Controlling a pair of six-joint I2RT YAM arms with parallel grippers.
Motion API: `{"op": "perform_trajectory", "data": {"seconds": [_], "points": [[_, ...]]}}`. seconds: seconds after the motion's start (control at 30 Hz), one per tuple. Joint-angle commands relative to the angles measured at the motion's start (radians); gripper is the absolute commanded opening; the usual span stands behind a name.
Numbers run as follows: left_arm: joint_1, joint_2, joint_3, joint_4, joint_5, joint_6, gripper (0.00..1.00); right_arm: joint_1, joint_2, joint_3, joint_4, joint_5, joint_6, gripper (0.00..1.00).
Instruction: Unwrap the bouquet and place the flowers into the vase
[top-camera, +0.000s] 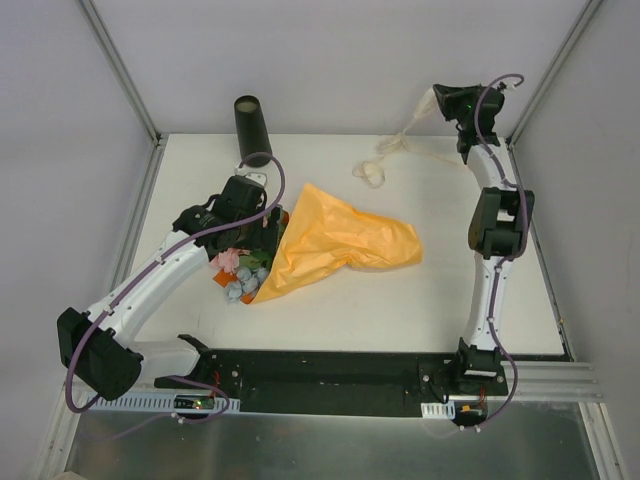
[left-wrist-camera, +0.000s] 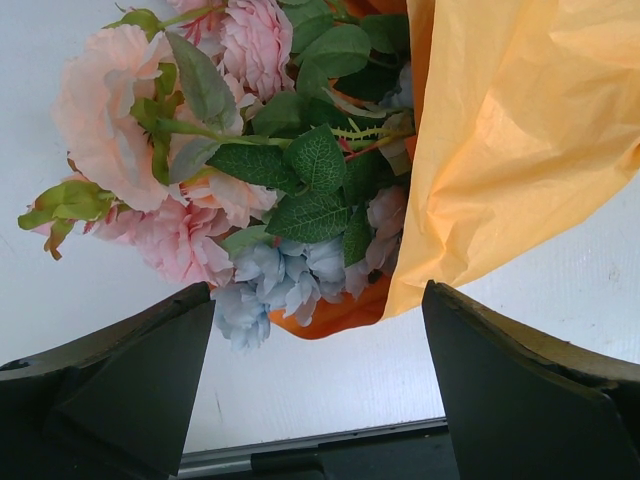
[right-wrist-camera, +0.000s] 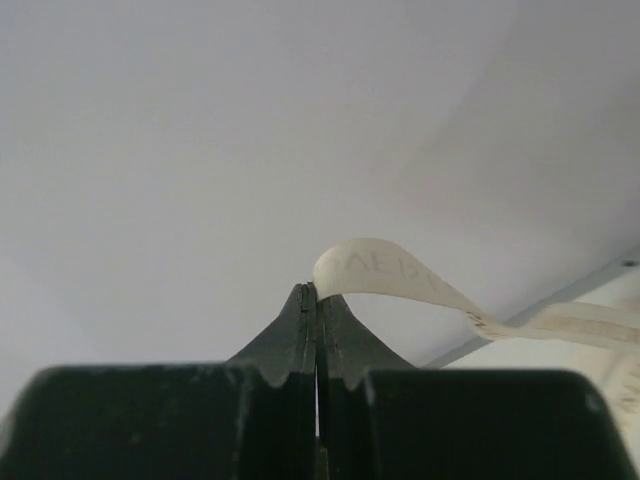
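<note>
Left arm reaches forward over the table (top-camera: 400, 300). The left gripper (left-wrist-camera: 315, 300) is well above the bouquet's (top-camera: 340, 240) open end, jaws spread wide, holding nothing. The flowers (left-wrist-camera: 250, 180) lie sideways at mid-table, partly inside the orange paper (left-wrist-camera: 500, 150).

Right arm is raised at the far right. The right gripper (right-wrist-camera: 310, 290) is pinched closed on the cream ribbon (right-wrist-camera: 380, 270), which trails to the tabletop, apparently untied.

The vase (top-camera: 252, 128) stands upright just behind the left gripper.

bouquet (top-camera: 340, 240): loose orange paper, lying mid-table | flowers (top-camera: 240, 287): pink, blue, inside wrap | vase (top-camera: 250, 128): black, upright, back-left
</note>
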Motion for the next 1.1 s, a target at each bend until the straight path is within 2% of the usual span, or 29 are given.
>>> {"op": "perform_trajectory", "data": {"seconds": [0.0,0.1,0.23,0.3,0.4,0.5,0.57,0.67,0.77,0.93,1.07], "points": [[0.008,-0.017,-0.012,0.013,-0.017,0.002,0.89,-0.063,-0.083,-0.103,-0.084,0.109,-0.063,0.03],[0.008,-0.008,-0.012,0.013,-0.040,-0.002,0.90,-0.088,-0.086,-0.140,-0.211,0.161,-0.088,0.11],[0.014,-0.006,-0.015,0.015,-0.037,-0.048,0.94,-0.116,-0.084,-0.111,-0.462,0.212,-0.086,0.41],[0.020,0.010,-0.001,0.013,-0.019,-0.051,0.94,-0.129,-0.103,-0.117,-0.510,0.171,-0.108,0.49],[0.043,0.043,0.047,0.000,0.071,-0.036,0.90,-0.145,-0.165,-0.182,-0.558,0.149,-0.154,0.58],[0.081,0.076,0.107,-0.019,0.179,-0.042,0.86,-0.156,-0.248,-0.231,-0.680,0.165,-0.221,0.64],[0.108,0.105,0.146,-0.028,0.236,-0.053,0.84,-0.156,-0.326,-0.292,-0.757,0.178,-0.261,0.74],[0.125,0.161,0.215,-0.036,0.288,-0.045,0.83,-0.163,-0.435,-0.404,-0.874,0.221,-0.313,0.77],[0.129,0.240,0.290,-0.042,0.312,-0.037,0.82,-0.165,-0.567,-0.563,-0.879,0.199,-0.358,0.79],[0.135,0.395,0.414,-0.053,0.332,-0.016,0.78,-0.163,-0.744,-0.766,-0.842,-0.050,-0.468,0.78],[0.138,0.503,0.475,-0.051,0.378,-0.010,0.77,-0.153,-0.880,-0.947,-0.782,-0.182,-0.494,0.77]]}}
